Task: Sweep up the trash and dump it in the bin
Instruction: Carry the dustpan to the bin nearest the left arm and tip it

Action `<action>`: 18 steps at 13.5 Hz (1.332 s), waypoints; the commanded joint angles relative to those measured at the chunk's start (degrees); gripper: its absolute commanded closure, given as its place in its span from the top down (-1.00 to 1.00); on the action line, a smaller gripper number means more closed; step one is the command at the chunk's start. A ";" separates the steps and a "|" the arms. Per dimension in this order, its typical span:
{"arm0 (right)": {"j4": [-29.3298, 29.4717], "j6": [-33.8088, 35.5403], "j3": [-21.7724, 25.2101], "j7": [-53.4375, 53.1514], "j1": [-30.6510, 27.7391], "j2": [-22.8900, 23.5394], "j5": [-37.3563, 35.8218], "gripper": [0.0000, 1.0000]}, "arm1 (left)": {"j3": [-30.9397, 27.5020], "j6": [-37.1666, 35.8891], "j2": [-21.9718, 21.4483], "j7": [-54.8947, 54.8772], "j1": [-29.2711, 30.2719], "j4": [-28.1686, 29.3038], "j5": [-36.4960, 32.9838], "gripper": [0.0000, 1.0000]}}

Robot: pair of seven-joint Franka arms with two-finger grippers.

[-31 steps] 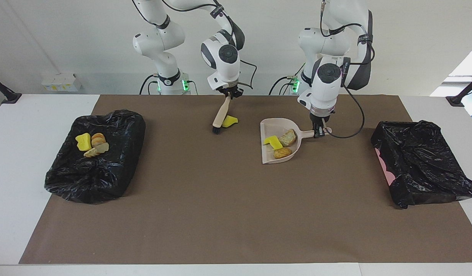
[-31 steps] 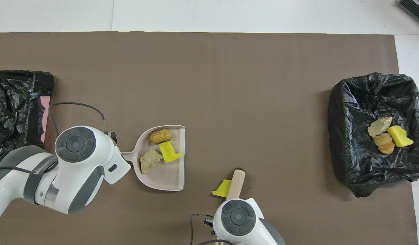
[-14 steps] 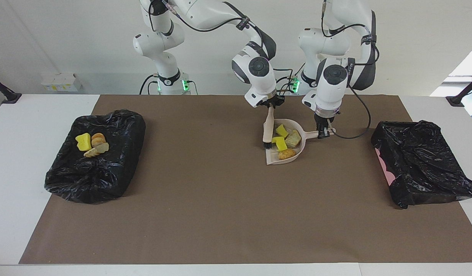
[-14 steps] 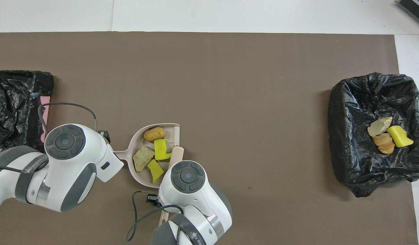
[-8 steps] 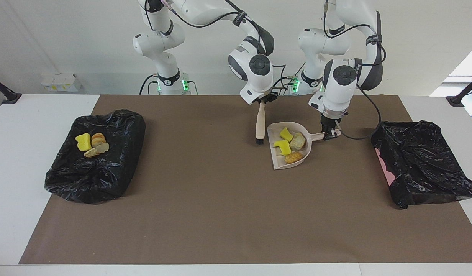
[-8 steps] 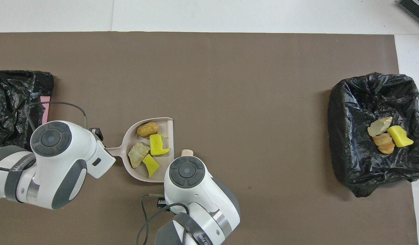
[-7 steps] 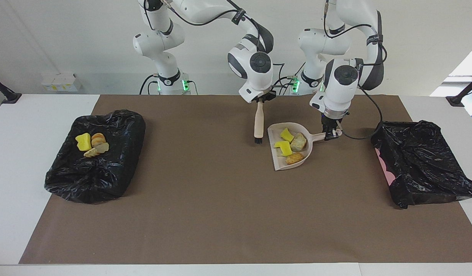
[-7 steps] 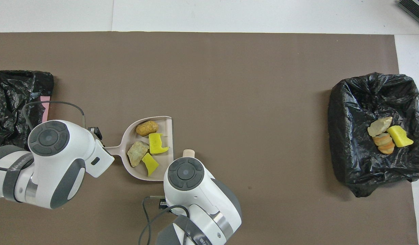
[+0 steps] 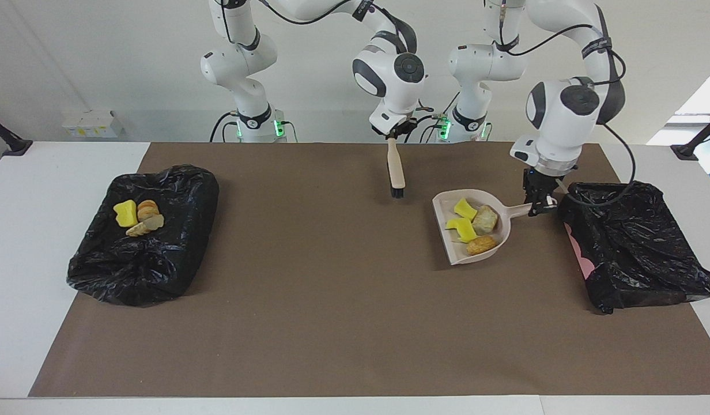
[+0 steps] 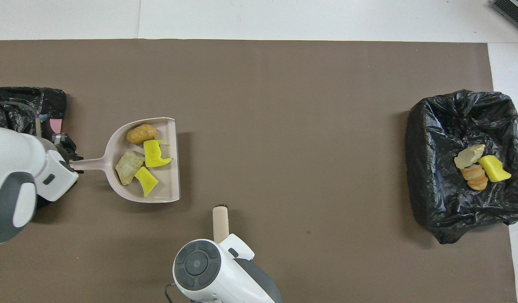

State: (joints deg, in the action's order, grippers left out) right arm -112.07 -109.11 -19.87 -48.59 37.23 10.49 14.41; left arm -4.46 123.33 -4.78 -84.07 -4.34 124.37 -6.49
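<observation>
A beige dustpan [image 9: 456, 251] [image 10: 168, 189] holds several pieces of trash: two yellow sponge chunks [image 9: 463, 229] [image 10: 154, 153], a tan lump [image 9: 486, 218] [image 10: 128, 167] and a golden-brown lump [image 9: 480, 245] [image 10: 141, 133]. My left gripper [image 9: 538, 206] [image 10: 70, 158] is shut on the dustpan's handle. It holds the pan about level well above the mat, beside the black-lined bin [image 9: 631, 242] [image 10: 19, 105] at the left arm's end. My right gripper [image 9: 396, 137] is shut on the beige brush [image 9: 396, 170] [image 10: 220, 221], which hangs bristles down over the mat.
A second black-lined bin [image 9: 142, 253] [image 10: 427, 189] sits at the right arm's end of the table with three trash pieces [image 9: 139, 216] [image 10: 477, 166] in it. A brown mat [image 9: 332, 317] covers the table between the two bins.
The right gripper pulled the brush out of the dustpan and lifted it back toward the robots. The left gripper carried the loaded dustpan toward the bin at the left arm's end.
</observation>
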 commanded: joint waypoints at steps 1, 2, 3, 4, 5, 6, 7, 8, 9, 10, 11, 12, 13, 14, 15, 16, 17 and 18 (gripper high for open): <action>-2.62 -3.29 -0.26 -1.23 0.64 -0.56 -1.05 -1.00 | 0.50 -6.85 -0.49 -5.39 7.91 -7.00 3.59 -1.00; -2.97 -4.78 -0.17 -2.37 0.91 0.05 -1.14 -1.00 | 0.50 -9.31 -0.23 -6.54 11.24 -9.82 4.72 -1.00; -3.06 -5.32 -0.17 -2.56 1.17 0.50 -1.57 -1.00 | 0.50 -11.07 0.04 -7.24 14.06 -12.19 6.04 -1.00; -3.15 -5.50 -0.17 -2.56 1.09 0.85 -2.18 -1.00 | 0.42 -12.14 1.00 -7.51 17.14 -14.48 6.92 -1.00; -3.15 -5.85 -0.17 -2.56 1.00 0.85 -2.36 -1.00 | 0.42 -13.28 1.96 -7.60 20.47 -17.02 8.15 -1.00; -3.85 -7.42 -0.17 -2.47 0.56 0.94 -2.45 -1.00 | 0.42 -14.42 3.10 -7.69 23.73 -19.57 8.60 -1.00; -4.55 -8.57 -0.17 -2.30 0.47 1.03 -2.45 -1.00 | 0.42 -15.39 4.94 -7.78 26.54 -22.73 8.60 -1.00; -4.56 -8.66 -0.08 -2.30 0.38 1.11 -2.45 -1.00 | 0.42 -16.27 6.61 -9.52 28.57 -26.42 8.43 -1.00; -4.82 -9.10 -0.08 -2.12 0.30 1.12 -2.45 -1.00 | 0.42 -16.97 8.89 -12.58 30.16 -30.02 7.99 -1.00; -5.26 -9.71 -0.08 -2.03 0.30 1.03 -2.45 -1.00 | 0.42 -16.89 11.00 -14.70 31.48 -33.45 7.20 -1.00; -5.35 -9.89 -0.08 -2.03 0.21 1.03 -2.45 -1.00 | 0.33 -16.20 13.29 -16.72 31.84 -36.62 4.67 -1.00; -5.35 -10.07 -0.08 -1.94 -0.14 1.11 -2.45 -1.00 | 0.42 -15.58 15.66 -17.53 31.76 -40.30 0.56 -1.00; -5.44 -10.33 -0.08 -1.77 -0.23 1.12 -2.45 -1.00 | 0.42 -14.97 17.68 -17.80 31.32 -43.13 -2.88 -1.00; -5.44 -10.42 -0.08 -1.77 -0.32 1.12 -2.45 -1.00 | 0.42 -13.48 18.49 -18.06 31.14 -43.76 -6.30 -1.00; -5.53 -10.34 -0.08 -1.68 -0.41 1.12 -2.45 -1.00 | 0.42 -10.68 18.67 -18.32 31.14 -43.51 -10.08 -1.00; -5.53 -10.34 -0.08 -1.68 -0.41 1.12 -2.45 -1.00 | 0.50 -8.74 19.37 -18.33 31.14 -43.42 -14.03 -1.00; -5.53 -10.34 -0.08 -1.68 -0.58 1.12 -2.45 -1.00 | 0.50 -7.76 19.81 -18.06 31.05 -43.33 -17.12 -1.00; -5.70 -10.34 -0.08 -1.51 -0.76 1.12 -2.45 -1.00 | 0.50 -7.32 19.90 -17.45 30.79 -43.24 -19.93 -1.00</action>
State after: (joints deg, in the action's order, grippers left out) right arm -116.98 -118.24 -19.38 -49.67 37.54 12.00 13.43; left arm -3.71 114.75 13.76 -101.10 26.96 83.06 -21.55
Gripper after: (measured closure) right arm 0.749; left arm 0.687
